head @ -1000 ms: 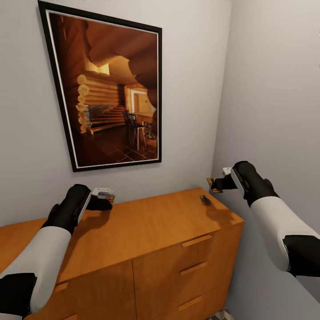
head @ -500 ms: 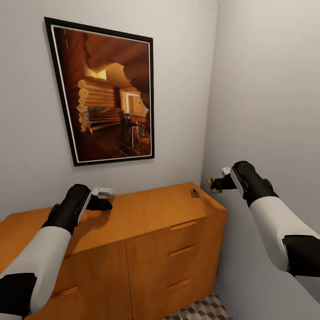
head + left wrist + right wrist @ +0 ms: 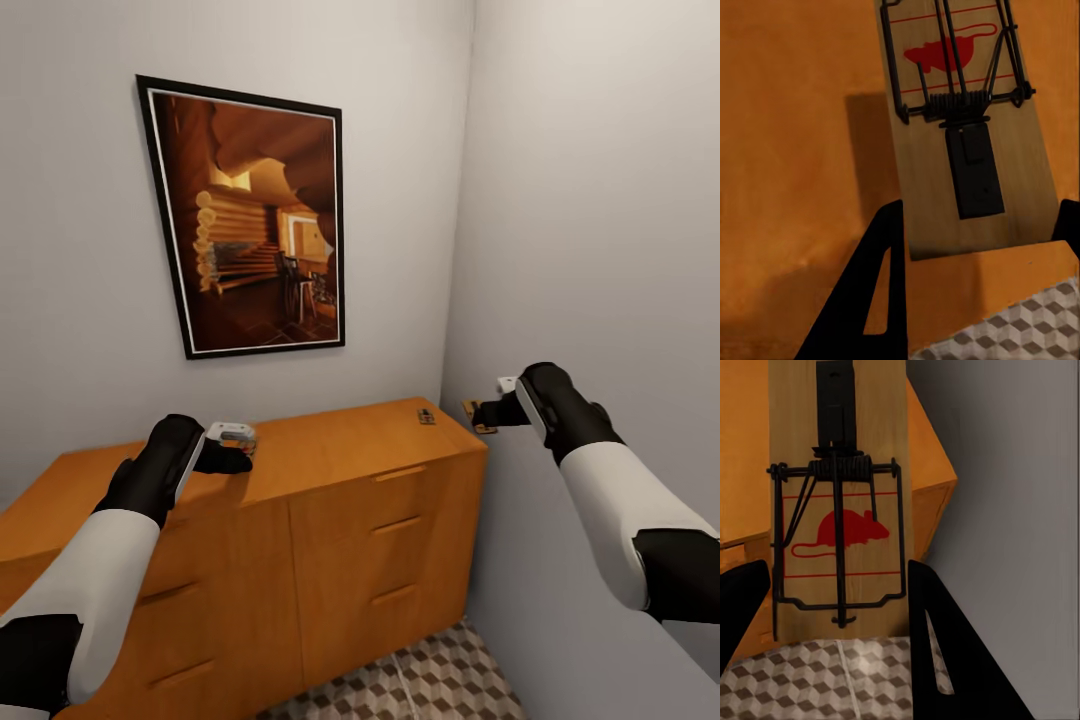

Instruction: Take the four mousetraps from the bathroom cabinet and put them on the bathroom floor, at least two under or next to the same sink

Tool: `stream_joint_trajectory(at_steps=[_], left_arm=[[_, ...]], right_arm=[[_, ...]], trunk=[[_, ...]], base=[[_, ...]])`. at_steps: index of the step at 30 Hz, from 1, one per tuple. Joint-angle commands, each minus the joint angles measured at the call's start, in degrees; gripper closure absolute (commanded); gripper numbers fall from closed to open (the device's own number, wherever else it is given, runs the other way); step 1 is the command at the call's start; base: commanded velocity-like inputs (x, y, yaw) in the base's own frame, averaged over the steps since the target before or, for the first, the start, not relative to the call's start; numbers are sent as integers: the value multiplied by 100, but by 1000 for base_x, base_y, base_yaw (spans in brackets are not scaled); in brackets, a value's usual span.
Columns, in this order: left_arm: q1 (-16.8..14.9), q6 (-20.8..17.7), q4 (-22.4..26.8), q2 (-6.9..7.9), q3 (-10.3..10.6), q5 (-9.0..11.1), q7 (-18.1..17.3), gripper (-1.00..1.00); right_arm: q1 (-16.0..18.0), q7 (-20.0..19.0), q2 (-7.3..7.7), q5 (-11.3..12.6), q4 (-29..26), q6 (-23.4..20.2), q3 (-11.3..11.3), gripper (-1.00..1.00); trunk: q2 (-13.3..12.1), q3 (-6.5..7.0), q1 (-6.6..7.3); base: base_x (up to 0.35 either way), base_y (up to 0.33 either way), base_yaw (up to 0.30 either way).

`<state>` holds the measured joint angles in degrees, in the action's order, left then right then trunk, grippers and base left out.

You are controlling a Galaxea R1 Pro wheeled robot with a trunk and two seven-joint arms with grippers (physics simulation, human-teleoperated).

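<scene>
A narrow corner of a room, seen from the robot's head. A low orange-brown cabinet [image 3: 300, 500] stands against the back wall, its right end stopping just short of the grey side wall, with a thin gap between them. Its front shows three stacked drawers on the right and more fronts to the left. Below the cabinet's front, a strip of the bathroom floor [image 3: 420, 680], tiled in a brown, beige and white cube pattern, is in sight. A framed picture of a log-cabin interior [image 3: 255, 215] hangs above the cabinet.

Three mousetraps can be counted. One mousetrap [image 3: 426, 416] lies flat on the cabinet top near its right rear corner, apart from both arms.

The left gripper [image 3: 235, 450] hovers over the left part of the cabinet top. Its jaws are pinching the second mousetrap [image 3: 960, 120] by one short end. From the left wrist camera, this trap is a pale wooden board with a red mouse print, a black wire bar and a spring, held above the orange wood, with a corner of tiled floor beyond the cabinet's edge.

The right gripper [image 3: 490, 412] hangs in the open space past the cabinet's right end, close to the side wall. Its jaws appear to be clamped on the third mousetrap [image 3: 840, 502], which sits between the two black fingers [image 3: 945, 645], though the contact itself is partly hidden. Beneath it are the cabinet's corner, the grey wall and floor tiles.
</scene>
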<state>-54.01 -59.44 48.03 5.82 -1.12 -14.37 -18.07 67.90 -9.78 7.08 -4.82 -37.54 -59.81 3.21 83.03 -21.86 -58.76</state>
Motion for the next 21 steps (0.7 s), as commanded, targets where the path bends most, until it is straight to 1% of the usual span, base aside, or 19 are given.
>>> stream_joint_trajectory(at_steps=[1,6,8,9,11,12,13,14,15,16,17,18,21], left_arm=[[-4,-15,5,-2,-11,-66,-65,100],[-4,-15,6,-2,-11,-66,-65,100],[-4,-15,5,-2,-11,-66,-65,100],[-4,-15,5,-4,-11,-66,-65,100],[-4,-13,5,-6,-11,-66,-65,100],[-4,-11,4,-12,-11,-65,-67,100],[-4,-10,4,-17,-11,-65,-68,100],[-4,-9,4,-29,-11,-66,-69,100],[-4,-8,4,-34,-11,-64,-70,100],[-4,-9,4,-42,-11,-62,-71,100],[-4,-10,4,-44,-11,-61,-72,100],[-4,-12,4,-50,-11,-60,-72,100],[-4,-14,4,-53,-11,-58,-73,100]], right_arm=[[4,-50,-8,-54,-6,-19,27,100],[4,-47,-65,-60,-21,-19,26,100],[4,-41,-142,-61,-23,-19,25,100],[4,-35,-214,-62,-24,-19,26,100],[4,-28,-295,-62,-24,-19,24,100],[4,-22,-384,-64,-25,-19,23,100],[4,-19,-433,-66,-25,-19,23,100],[4,-14,-531,-71,-28,-19,23,100],[4,-11,-579,-73,-29,-19,22,100],[4,-6,-670,-75,-31,-19,22,100],[4,-5,-709,-76,-32,-19,22,100],[4,-2,-779,-78,-32,-19,22,100],[4,0,-876,-76,-41,-19,22,100]], trunk=[[4,-7,4],[4,-7,4],[4,-7,4],[4,-7,4],[4,-7,4],[4,-7,4],[4,-7,4],[4,-7,4],[4,-7,4],[4,-7,4],[4,-7,4],[4,-7,4],[4,-7,4]], base=[[-316,-43,0],[-233,-26,0],[-85,-7,0],[-48,-4,0],[-35,-3,0],[-20,-2,0],[-13,-1,0],[-10,-1,0],[-8,-1,0],[-33,0,0],[-67,0,0],[-149,0,0],[-218,0,0]])
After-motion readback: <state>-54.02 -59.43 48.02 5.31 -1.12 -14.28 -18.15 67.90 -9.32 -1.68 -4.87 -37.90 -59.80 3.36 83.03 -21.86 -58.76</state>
